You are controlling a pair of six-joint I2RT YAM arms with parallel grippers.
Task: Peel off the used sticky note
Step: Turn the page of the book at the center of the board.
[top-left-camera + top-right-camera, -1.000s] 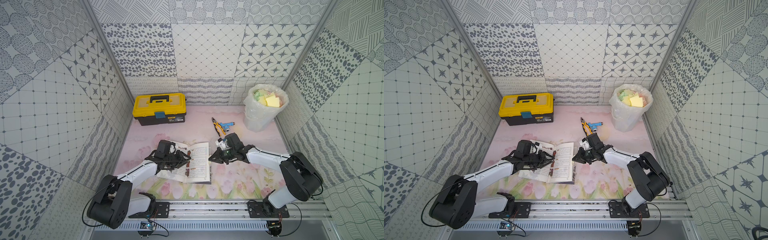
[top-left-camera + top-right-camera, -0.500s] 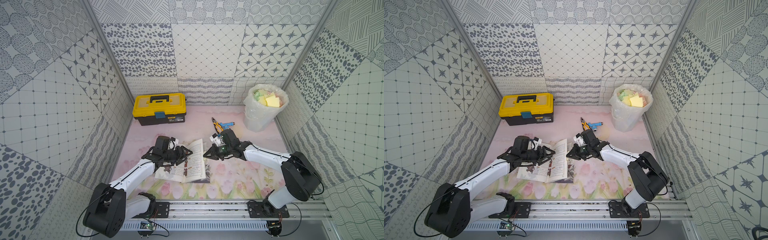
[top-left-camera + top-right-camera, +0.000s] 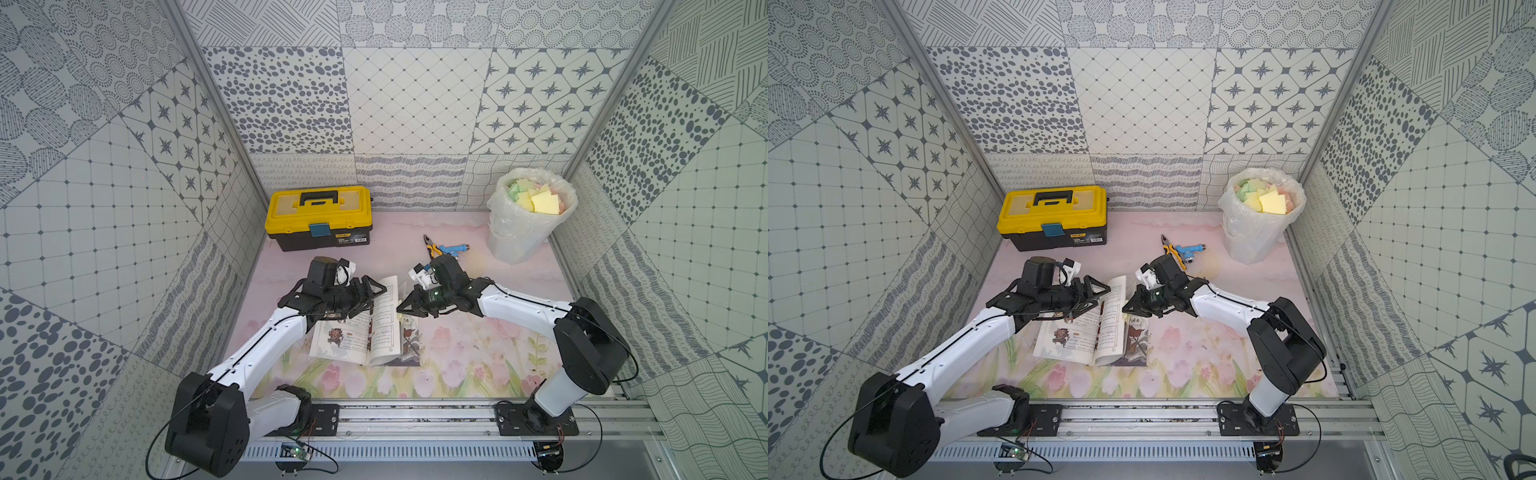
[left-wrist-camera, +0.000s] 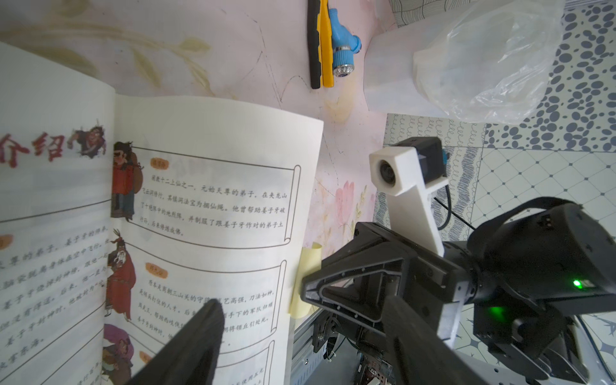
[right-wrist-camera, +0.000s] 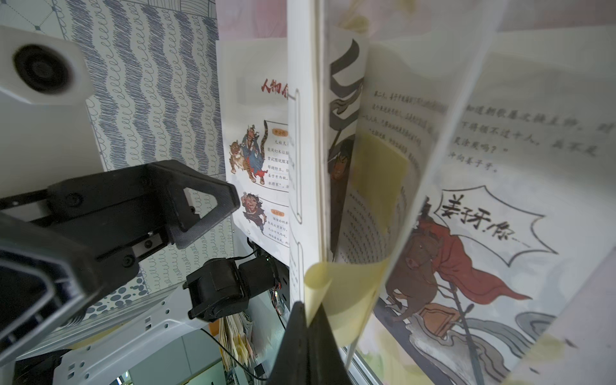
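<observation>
The left claw (image 3: pixel 370 296) is open over the book (image 3: pixel 353 338), and the right claw's pull has raised its pages. The right claw (image 5: pixel 305 321) stays pinched on the curled yellow sticky note (image 5: pixel 346 283) at the page edge. Unpinned, the page will likely keep following the pull.

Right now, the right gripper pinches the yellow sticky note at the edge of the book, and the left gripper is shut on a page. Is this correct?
Not quite: the left gripper is open; the left wrist view shows its fingers well apart. The rest holds: the right gripper pinches the yellow sticky note at the edge of the book.
</observation>
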